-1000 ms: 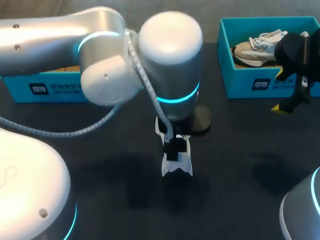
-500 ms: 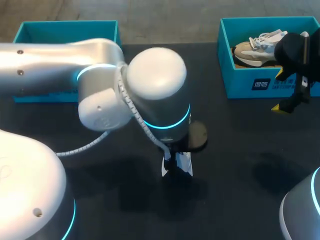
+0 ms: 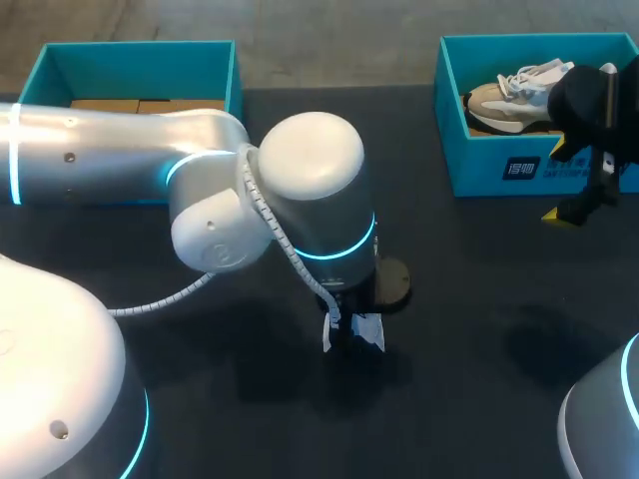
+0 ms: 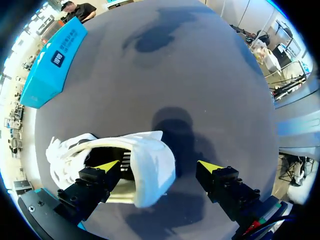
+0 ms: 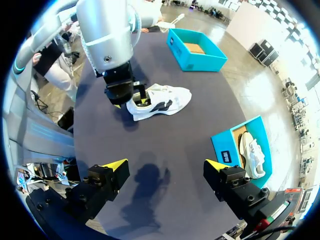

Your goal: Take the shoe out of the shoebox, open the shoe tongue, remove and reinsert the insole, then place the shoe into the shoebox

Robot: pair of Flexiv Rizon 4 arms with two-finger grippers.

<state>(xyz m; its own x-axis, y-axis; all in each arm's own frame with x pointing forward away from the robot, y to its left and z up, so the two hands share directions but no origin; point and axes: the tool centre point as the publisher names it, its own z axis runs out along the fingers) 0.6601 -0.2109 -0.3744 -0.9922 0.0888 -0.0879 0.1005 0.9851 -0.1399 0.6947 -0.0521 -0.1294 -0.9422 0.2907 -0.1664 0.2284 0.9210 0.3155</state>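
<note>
- Item: white low-top sports shoe with white laces (image 5: 165, 102) (image 4: 150, 170) (image 3: 365, 332). It is out of its box and lies on the black tabletop (image 3: 479, 329) near the middle, well apart from both boxes.
- Left gripper (image 4: 159, 166) (image 5: 122, 95): stands directly over one end of the shoe, fingers spread.
  - One yellow-tipped finger (image 4: 102, 172) is down inside the shoe's opening; the other (image 4: 217, 177) is over bare table, apart from the shoe.
  - A white wall of the opening stands between them, not pinched. Whether it is heel or tongue cannot be told.
- Long axis: seen from the right wrist, the shoe's length stretches away from the left gripper.
- Right gripper (image 5: 165, 165) (image 3: 555, 185): spread and empty. It hangs just beside the turquoise cardboard box (image 3: 499, 170) holding a beige-and-white second shoe (image 3: 514, 95), well apart from the white shoe.
- Empty turquoise cardboard box (image 3: 60, 65) (image 5: 200, 62): at the table's far left.
- Assessment: the left arm is plainly the nearer. The next move likely depends on closing across that wall, the outer finger having the farther to go.
</note>
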